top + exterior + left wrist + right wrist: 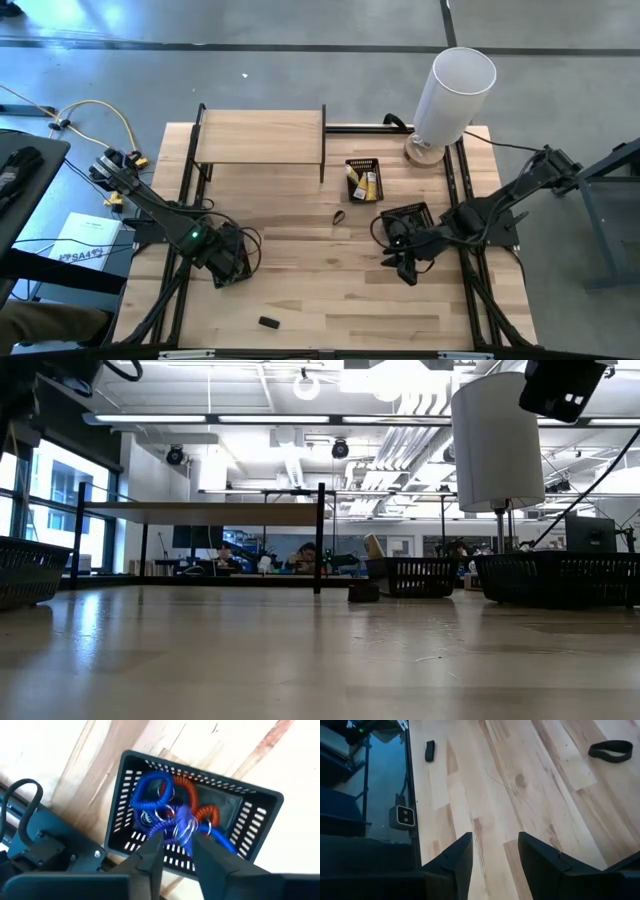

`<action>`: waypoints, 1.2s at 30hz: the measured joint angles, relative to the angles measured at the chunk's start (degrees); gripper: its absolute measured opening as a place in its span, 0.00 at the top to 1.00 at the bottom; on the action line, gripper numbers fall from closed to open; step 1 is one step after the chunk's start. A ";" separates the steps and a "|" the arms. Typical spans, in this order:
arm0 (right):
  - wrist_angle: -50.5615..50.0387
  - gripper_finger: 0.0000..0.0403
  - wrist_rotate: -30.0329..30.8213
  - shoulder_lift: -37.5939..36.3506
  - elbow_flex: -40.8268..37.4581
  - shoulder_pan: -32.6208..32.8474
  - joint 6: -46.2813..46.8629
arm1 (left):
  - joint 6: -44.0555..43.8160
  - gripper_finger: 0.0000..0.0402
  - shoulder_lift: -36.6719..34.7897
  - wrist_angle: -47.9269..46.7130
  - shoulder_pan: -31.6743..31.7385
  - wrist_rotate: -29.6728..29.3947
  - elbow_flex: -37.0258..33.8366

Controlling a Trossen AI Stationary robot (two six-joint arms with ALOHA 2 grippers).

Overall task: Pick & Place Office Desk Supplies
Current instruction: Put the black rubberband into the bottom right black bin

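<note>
The coiled loops (172, 812), blue, red and purple, lie tangled in a black mesh tray (260, 832) at the left side of the table, directly under my left gripper (176, 851). My fingers there stand slightly apart with a purple coil (184, 822) just at their tips; I cannot tell whether they touch it. The tray walls close the coils in on all sides, and the tray sits hard against the dark frame rail (47, 845) at the table's left edge, so room on that side is tight.

A black loop (339, 217) lies alone on bare wood near the table's middle, with open board all round it. A small black block (268, 322) lies near the front edge, also well apart from everything. Yellow packets (369, 184) stand in a second mesh tray (353, 165) toward the back, just beside the raised wooden shelf (260, 137) and near the tall white cylinder (452, 92).

My right gripper (494, 852) hangs over bare wood beside a third mesh tray (420, 212) on the right, jaws apart and empty. Between my two grippers the table (330, 280) is open wood up to the front edge, except for the small black block.
</note>
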 joint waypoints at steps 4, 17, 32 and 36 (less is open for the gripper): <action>0.55 0.64 0.02 0.75 0.00 0.00 -1.01 | -0.02 0.70 0.00 0.09 0.43 0.00 0.00; 2.51 0.64 0.45 0.92 -0.01 -0.27 -3.88 | 15.97 0.69 -0.02 23.24 3.20 3.78 7.96; 5.08 0.64 0.27 0.91 -0.04 1.03 -3.15 | 39.36 0.69 13.09 42.03 -6.71 -6.67 7.91; 5.07 0.64 0.26 0.90 -0.04 1.40 -3.12 | 40.80 0.70 17.93 42.25 -9.52 -11.43 7.89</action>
